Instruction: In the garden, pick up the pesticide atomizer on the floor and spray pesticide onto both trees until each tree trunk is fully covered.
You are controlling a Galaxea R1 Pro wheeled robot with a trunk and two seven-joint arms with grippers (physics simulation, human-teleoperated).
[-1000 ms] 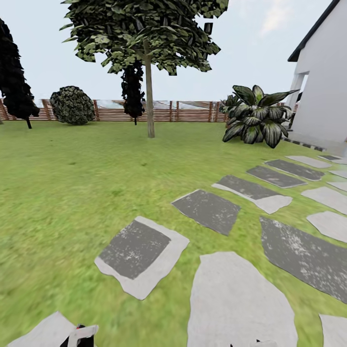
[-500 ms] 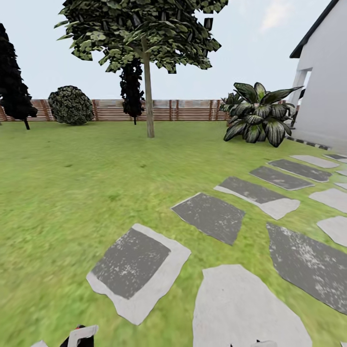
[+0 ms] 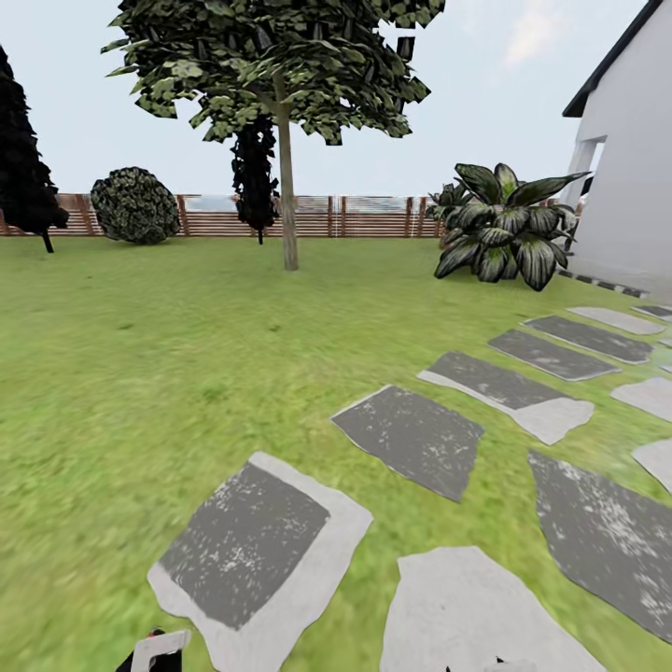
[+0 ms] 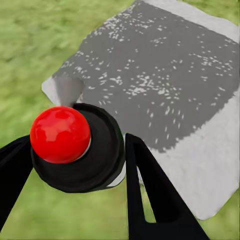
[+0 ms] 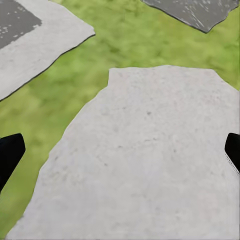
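Green lawn [image 3: 140, 373] with grey stepping slabs [image 3: 411, 439] leads to a tall tree's bare grey-brown trunk [image 3: 288, 187] well ahead, before the slatted wooden fence [image 3: 355, 217]. At the left wrist, the left gripper [image 4: 75, 165] clamps the black, red-knobbed pesticide atomizer [image 4: 75, 145]. The right gripper [image 5: 120, 150] spreads wide over a pale slab [image 5: 145, 165]. Judged step: approaching; next, close in on the trunk and aim.

Red-capped black atomizer [image 4: 75, 145] sits, apparently gripped, between left jaws; 1 tree [image 3: 285, 187] far ahead.
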